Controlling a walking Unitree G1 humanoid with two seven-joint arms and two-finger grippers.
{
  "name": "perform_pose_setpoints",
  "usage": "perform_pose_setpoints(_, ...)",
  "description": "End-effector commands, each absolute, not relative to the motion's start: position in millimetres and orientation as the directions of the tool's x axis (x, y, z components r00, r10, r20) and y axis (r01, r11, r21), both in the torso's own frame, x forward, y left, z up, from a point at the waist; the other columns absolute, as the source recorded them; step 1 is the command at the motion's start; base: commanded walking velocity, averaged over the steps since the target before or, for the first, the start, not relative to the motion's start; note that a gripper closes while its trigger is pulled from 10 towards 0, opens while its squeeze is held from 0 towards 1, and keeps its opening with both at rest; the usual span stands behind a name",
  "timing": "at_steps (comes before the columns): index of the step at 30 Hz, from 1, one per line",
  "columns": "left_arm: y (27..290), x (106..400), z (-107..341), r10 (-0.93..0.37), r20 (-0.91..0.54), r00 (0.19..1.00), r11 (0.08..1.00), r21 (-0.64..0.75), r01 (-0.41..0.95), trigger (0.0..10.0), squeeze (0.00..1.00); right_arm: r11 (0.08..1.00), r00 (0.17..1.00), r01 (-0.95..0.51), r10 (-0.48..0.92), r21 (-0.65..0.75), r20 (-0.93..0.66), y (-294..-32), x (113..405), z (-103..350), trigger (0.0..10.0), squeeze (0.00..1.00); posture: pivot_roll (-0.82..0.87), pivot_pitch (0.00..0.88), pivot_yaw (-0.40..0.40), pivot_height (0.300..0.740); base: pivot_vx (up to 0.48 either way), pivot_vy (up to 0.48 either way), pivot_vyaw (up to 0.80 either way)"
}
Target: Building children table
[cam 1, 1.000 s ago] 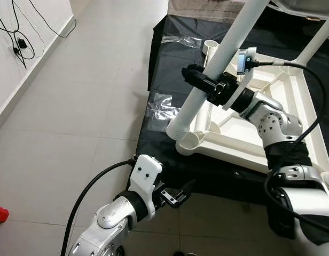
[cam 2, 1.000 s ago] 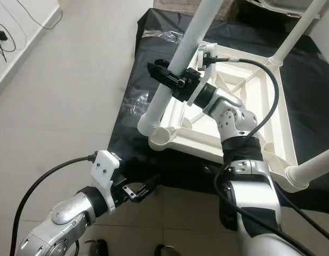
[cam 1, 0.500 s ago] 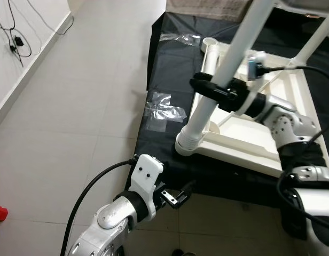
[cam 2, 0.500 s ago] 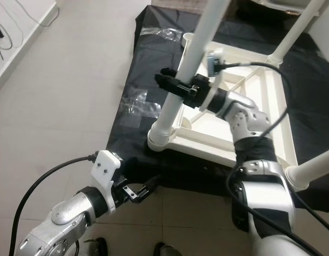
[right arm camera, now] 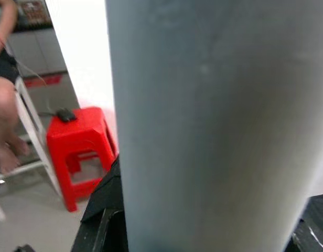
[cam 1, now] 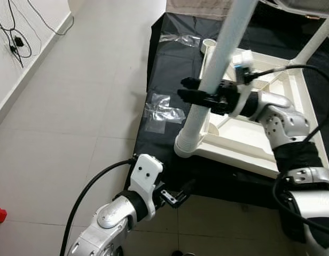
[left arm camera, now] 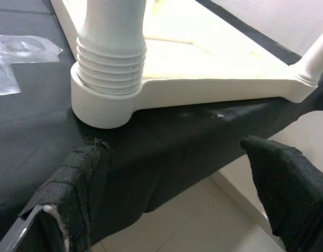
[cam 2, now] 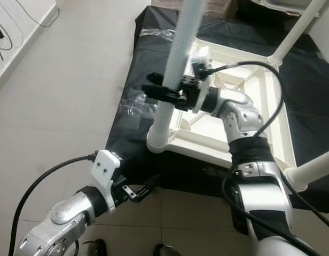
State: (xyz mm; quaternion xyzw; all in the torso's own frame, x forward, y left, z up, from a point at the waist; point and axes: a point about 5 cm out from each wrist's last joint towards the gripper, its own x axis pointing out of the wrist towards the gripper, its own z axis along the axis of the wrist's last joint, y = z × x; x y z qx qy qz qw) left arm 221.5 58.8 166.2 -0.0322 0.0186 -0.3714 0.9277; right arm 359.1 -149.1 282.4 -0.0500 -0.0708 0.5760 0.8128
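Now, from the head cameras, my right hand [cam 1: 199, 97] pinches the white table leg [cam 1: 209, 88] partway up — its ribbed foot sits in the corner socket [cam 1: 185, 151] of the upturned white tabletop [cam 1: 244, 141], which lies on a black cloth [cam 1: 164, 74]. The leg is a smooth, matte plastic tube; my worry is that it slips or tilts in the grip and jams crooked in the round socket.

In the left wrist view, my left hand [left arm camera: 177, 194] hangs spread, its fabric-wrapped fingers [left arm camera: 77, 184] apart, holding nothing, just beside the cloth's draped edge.

The right wrist view gives a pale, matte cylinder close up, with a red plastic stool [right arm camera: 80, 152] beyond.
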Motion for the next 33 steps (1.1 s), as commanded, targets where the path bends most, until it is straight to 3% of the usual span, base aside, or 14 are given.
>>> perform_pose_setpoints(1,57.4,219.1,163.4,-0.696,-0.029,0.717,0.717,-0.087,0.692,10.0,0.00,0.376,0.384,-0.923,0.914,-0.084,-0.128,-151.1,361.4,235.6,10.0,0.00,0.12,0.260,-0.119,0.740,0.000,0.000,0.00)
perform_pose_setpoints(8,57.2,219.8,162.9,-0.696,-0.029,0.717,0.717,-0.087,0.692,10.0,0.00,0.359,0.367,-0.930,0.922,-0.082,-0.125,-145.9,348.5,219.9,10.0,0.00,0.12,0.257,-0.119,0.740,0.000,0.000,0.00)
perform_pose_setpoints(19,56.6,218.9,161.7,-0.698,-0.032,0.715,0.715,-0.086,0.694,10.0,0.00,0.583,0.582,-0.812,0.810,-0.010,-0.071,-159.6,357.7,207.1,10.0,0.00,0.12,0.247,-0.120,0.740,0.000,0.000,0.00)
perform_pose_setpoints(22,56.6,218.7,161.4,-0.698,-0.032,0.716,0.715,-0.086,0.694,10.0,0.00,0.696,0.695,-0.717,0.717,0.023,-0.056,-167.3,363.0,202.9,10.0,0.00,0.12,0.237,-0.120,0.740,0.000,0.000,0.00)
perform_pose_setpoints(28,56.3,219.1,162.0,-0.698,-0.029,0.716,0.715,-0.085,0.694,10.0,0.00,0.716,0.715,-0.697,0.698,0.034,-0.050,-168.1,357.4,197.4,10.0,0.00,0.12,0.233,-0.119,0.740,0.000,0.000,0.00)
perform_pose_setpoints(33,58.4,224.3,164.1,-0.685,-0.018,0.729,0.727,-0.079,0.682,10.0,0.00,0.812,0.813,-0.582,0.583,0.037,-0.003,-166.0,350.9,197.4,10.0,0.00,0.12,0.231,-0.115,0.740,0.000,0.000,0.00)
